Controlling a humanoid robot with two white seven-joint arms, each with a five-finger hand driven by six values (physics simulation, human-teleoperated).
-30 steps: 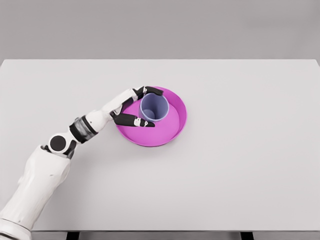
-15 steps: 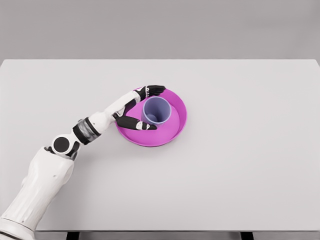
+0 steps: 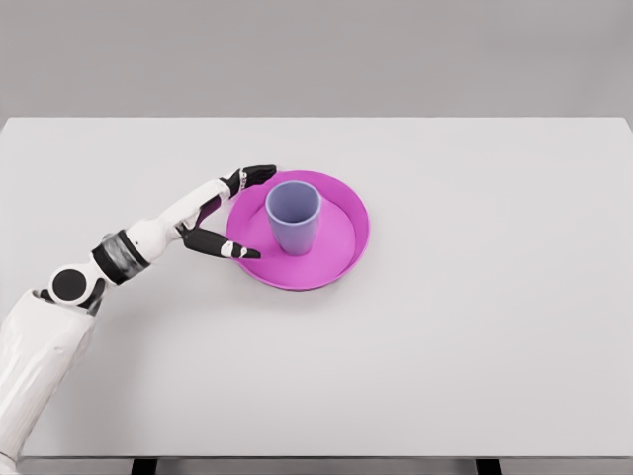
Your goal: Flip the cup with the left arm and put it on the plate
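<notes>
My left arm [image 3: 40, 346] gets cut off by the bottom-left corner, and the cup [image 3: 293, 216] hides the plate [image 3: 336, 242] behind it.

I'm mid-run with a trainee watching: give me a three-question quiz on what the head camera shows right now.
1. True or false: the cup stands upright on the plate.
2. The left robot hand is: A) gripping the cup B) open, apart from the cup C) under the plate.
3. Fill in: the cup's opening faces ____.

Key: 1 true; 2 B; 3 up.
</notes>
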